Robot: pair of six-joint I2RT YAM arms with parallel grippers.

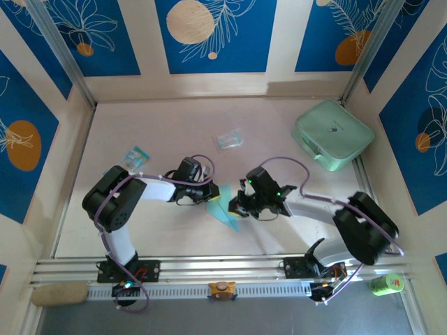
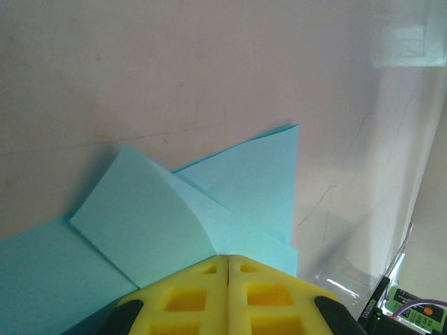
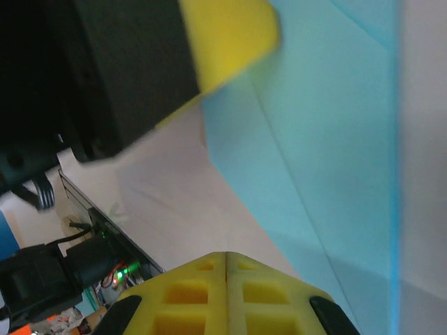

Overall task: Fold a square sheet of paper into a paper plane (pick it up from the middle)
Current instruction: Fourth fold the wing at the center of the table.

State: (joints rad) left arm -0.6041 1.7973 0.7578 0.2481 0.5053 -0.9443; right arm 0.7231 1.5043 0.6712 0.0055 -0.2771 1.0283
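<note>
Currently, we find the partly folded light-blue paper sheet on the table just below the centre of the top view, between both grippers. The left gripper has its jaws pressed together on a raised flap at the bottom of its view. The right gripper shows jaws closed to a thin seam beside the sheet; we cannot tell whether it pinches paper.

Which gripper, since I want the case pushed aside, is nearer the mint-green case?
Right. The right gripper sits down-left of the mint-green case in the top view; the left gripper, shut on the sheet of paper, lies farther left.
</note>
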